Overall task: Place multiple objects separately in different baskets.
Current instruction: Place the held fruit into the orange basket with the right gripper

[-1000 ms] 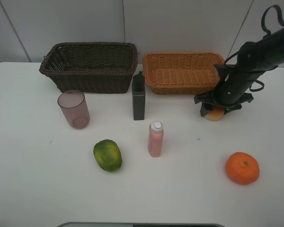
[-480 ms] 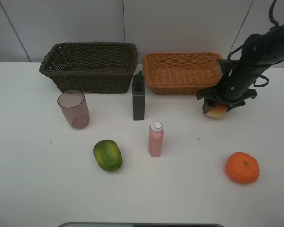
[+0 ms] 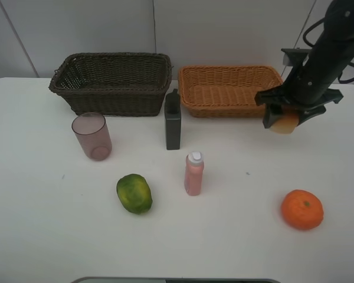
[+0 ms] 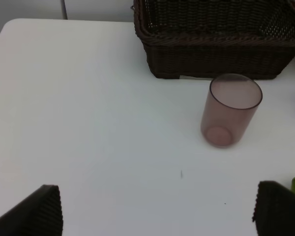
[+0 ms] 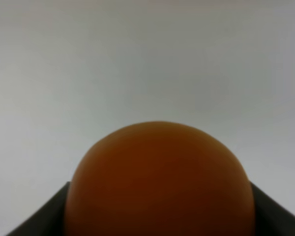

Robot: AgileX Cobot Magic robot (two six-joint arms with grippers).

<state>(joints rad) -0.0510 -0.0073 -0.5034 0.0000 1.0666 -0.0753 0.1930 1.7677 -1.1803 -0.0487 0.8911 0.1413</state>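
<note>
Right gripper (image 3: 286, 119) is gripping the red-yellow peach (image 3: 283, 125) between its jaws and holding it just beside the right near corner of the orange-tan basket (image 3: 224, 109). Left gripper (image 4: 157, 216) is hanging with jaws spread wide and nothing between them, well away from the mauve cup (image 3: 92, 136), which is standing in front of the dark brown basket (image 3: 115, 104). The dark grey bottle (image 3: 173, 124), pink bottle (image 3: 193, 173), green fruit (image 3: 134, 193) and orange (image 3: 302, 209) are sitting apart on the white table (image 3: 41, 236).
</note>
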